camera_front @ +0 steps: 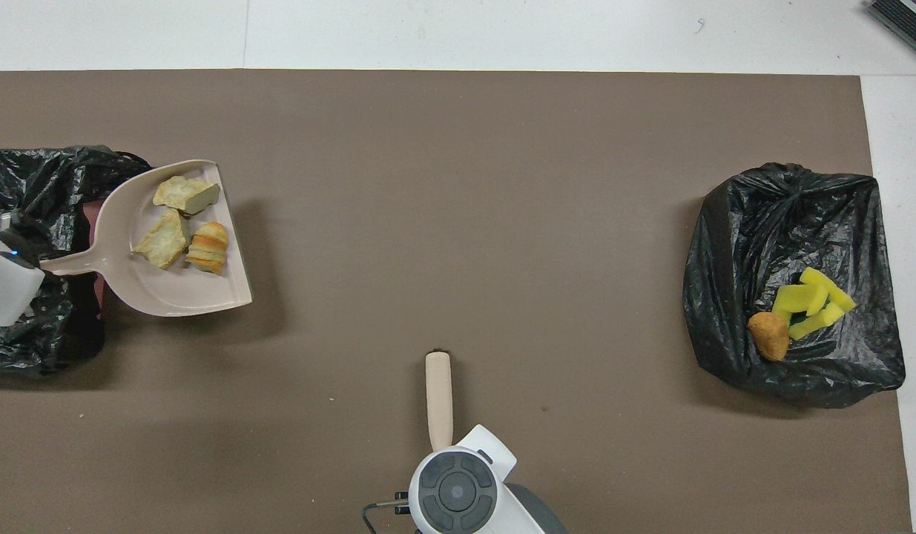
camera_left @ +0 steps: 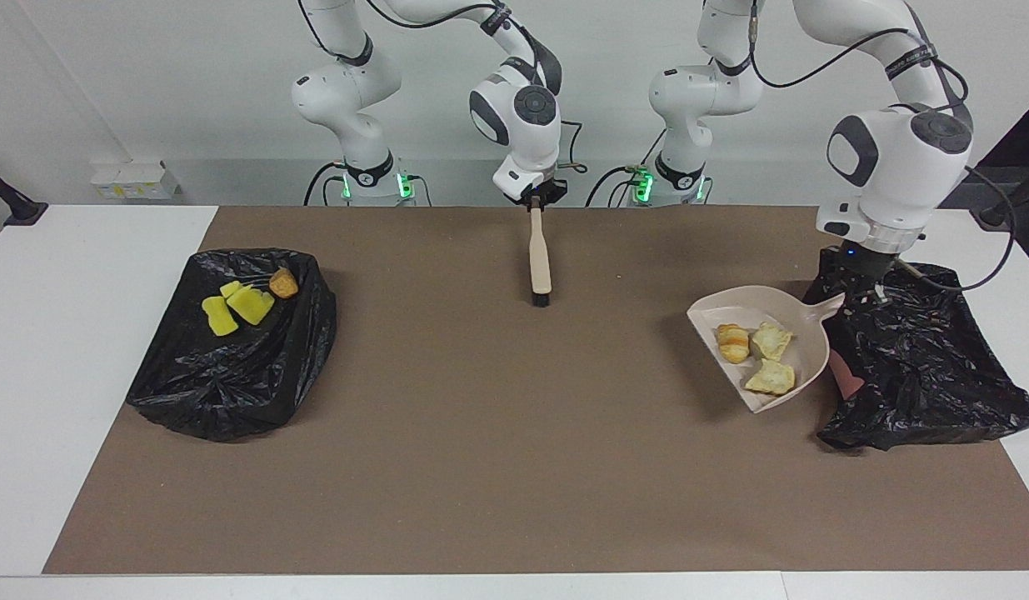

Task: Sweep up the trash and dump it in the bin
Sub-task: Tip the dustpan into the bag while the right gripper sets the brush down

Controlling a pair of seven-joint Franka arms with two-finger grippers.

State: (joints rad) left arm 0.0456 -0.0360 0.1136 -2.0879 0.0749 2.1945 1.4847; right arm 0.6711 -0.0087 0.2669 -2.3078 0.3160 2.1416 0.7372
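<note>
Overhead view: three pale crumbly trash pieces (camera_front: 185,226) lie in dustpan (camera_front: 168,293).

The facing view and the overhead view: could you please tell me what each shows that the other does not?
Only the facing view shows both arms' bases; both views show the left gripper holding the dustpan handle, raised beside the bin.

Only the overhead view looks straight into the dustpan.

Both show three pale pieces in the dustpan, yellow sponge and an orange lump in the second bin, and the right gripper holding the brush.
</note>
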